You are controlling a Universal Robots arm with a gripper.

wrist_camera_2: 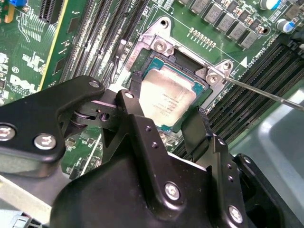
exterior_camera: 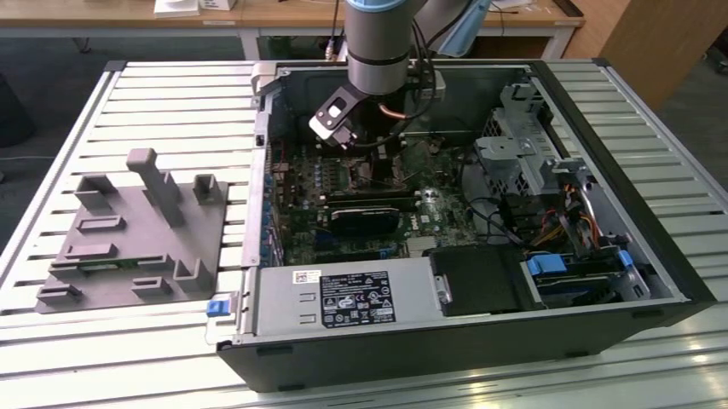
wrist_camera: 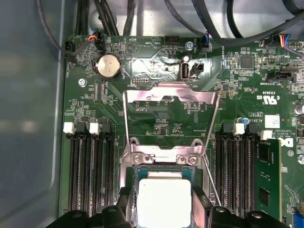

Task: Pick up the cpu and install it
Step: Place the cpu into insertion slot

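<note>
Slatted white metal counter point(exterior_camera: 114, 366), seen from its near edge. At the exterior view's left lies a grey moulded plastic tray point(exterior_camera: 125, 247) with upright posts and low blocks. Beside it is an open black steel case point(exterior_camera: 455, 358), laid on its side.

Nearest inside the case is a boxy bare-metal power supply point(exterior_camera: 341, 298). Beyond it lies a flat green board point(exterior_camera: 302, 234), studded with small dark chips. Long black memory slots point(wrist_camera: 90, 171) and a round silver coin cell point(wrist_camera: 108, 65) sit on it. The socket point(wrist_camera_2: 159, 45) is square, with bright steel corner brackets and screws. Its thin sheet-metal load plate point(wrist_camera: 199, 95) stands hinged open, and a thin wire lever point(wrist_camera_2: 266, 92) juts out beside it. A smooth grey arm point(exterior_camera: 381, 43) descends into the case. Wooden desks point(exterior_camera: 296, 13) stand farthest back.

The end effector point(wrist_camera_2: 166, 102) is matt black, with bolted linkages. Its fingers point(wrist_camera_2: 135, 88) are spread wider than the cpu point(wrist_camera_2: 166, 97) and do not grip it. The cpu, a flat square with a dull silver lid on a green rim, sits within the socket opening, directly under the arm. Whether it is fully seated cannot be told.

A black printed label covers part of the power supply's top face. White silk-screened lettering and logos run across the board, and faint print marks the cpu lid.
</note>
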